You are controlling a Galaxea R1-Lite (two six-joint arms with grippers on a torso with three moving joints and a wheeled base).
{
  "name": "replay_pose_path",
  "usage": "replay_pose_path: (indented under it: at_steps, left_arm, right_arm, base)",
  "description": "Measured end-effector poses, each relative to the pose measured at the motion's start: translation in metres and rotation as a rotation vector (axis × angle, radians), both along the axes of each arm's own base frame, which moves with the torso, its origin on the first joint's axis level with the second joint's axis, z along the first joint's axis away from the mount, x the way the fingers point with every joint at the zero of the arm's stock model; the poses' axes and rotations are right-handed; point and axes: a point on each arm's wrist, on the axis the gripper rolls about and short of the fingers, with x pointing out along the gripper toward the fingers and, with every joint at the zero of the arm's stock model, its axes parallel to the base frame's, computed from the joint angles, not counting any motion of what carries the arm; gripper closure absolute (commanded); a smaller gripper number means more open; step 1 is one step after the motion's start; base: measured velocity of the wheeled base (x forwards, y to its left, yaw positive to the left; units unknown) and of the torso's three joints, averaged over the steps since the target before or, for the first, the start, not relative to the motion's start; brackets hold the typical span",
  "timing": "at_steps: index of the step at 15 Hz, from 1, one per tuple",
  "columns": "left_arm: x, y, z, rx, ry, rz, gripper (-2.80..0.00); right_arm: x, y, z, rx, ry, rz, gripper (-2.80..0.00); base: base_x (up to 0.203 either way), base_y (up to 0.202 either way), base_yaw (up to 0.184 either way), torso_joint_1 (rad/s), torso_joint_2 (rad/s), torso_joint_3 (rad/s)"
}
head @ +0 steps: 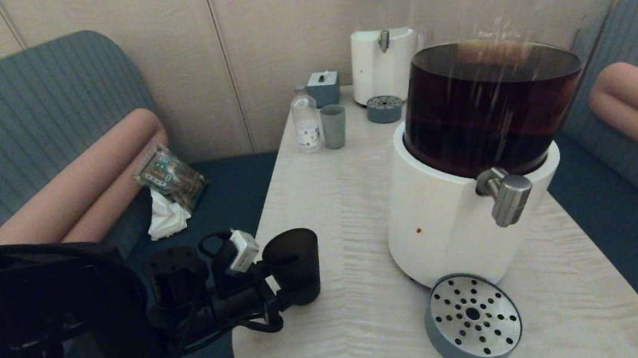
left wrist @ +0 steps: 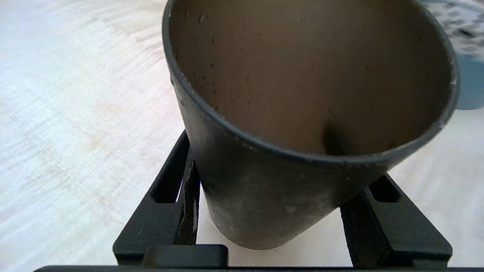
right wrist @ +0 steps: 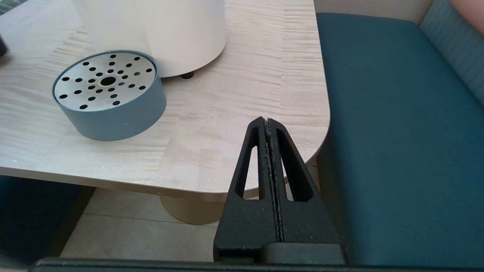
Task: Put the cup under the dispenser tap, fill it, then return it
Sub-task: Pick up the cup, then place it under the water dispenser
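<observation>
Black cup (head: 294, 266) upright near left edge of surface (head: 347, 212), between spread fingers (left wrist: 382, 223) of left claw (head: 284, 294), grip not surely made; tap (head: 506, 194) well off to the right.

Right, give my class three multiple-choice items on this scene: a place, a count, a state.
1. Where does the black cup stand? A under the tap; B near the table's left edge; C on the sofa.
2. How many dispensers are on the table? A one; B two; C three.
3. The right hand is: A open; B shut, empty; C holding a bottle.
Answers: B, the tap is away to its right; B, a dark-filled one and a clear one behind; B, its fingers meet with nothing between.
</observation>
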Motion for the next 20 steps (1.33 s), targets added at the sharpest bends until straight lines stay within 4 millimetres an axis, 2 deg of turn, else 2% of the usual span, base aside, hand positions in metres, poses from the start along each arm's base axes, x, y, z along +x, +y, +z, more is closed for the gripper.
replay_pose_path:
  at_steps: [3,5,9,13,17,20]
  left_arm:
    - [-0.024,0.002,0.02,-0.013,-0.005,-0.017,0.0]
    - [-0.045,0.0,0.043,-0.045,-0.024,-0.042,0.0]
    - [-0.082,-0.022,0.075,-0.117,-0.042,-0.152,0.0]
    - [-0.087,-0.056,0.084,-0.148,-0.085,-0.239,0.0]
    - [-0.079,-0.095,0.081,-0.166,-0.103,-0.253,0.0]
    - [-0.073,-0.117,0.07,-0.165,-0.096,-0.273,0.0]
  right_arm:
    - [0.0,0.0,0.0,-0.001,0.0,0.0,0.0]
    - [0.0,0.0,0.0,-0.001,0.0,0.0,0.0]
    - [0.0,0.0,0.0,-0.002,0.0,0.0,0.0]
    - [0.0,0.0,0.0,0.0,0.0,0.0,0.0]
    - [0.0,0.0,0.0,0.0,0.0,0.0,0.0]
    - [0.0,0.0,0.0,-0.001,0.0,0.0,0.0]
  base:
    - [0.0,0.0,0.0,0.0,0.0,0.0]
    - [0.0,0.0,0.0,0.0,0.0,0.0]
    - [0.0,0.0,0.0,0.0,0.0,0.0]
    - [0.0,0.0,0.0,0.0,0.0,0.0]
    - [0.0,0.0,0.0,0.0,0.0,0.0]
    - [0.0,0.0,0.0,0.0,0.0,0.0]
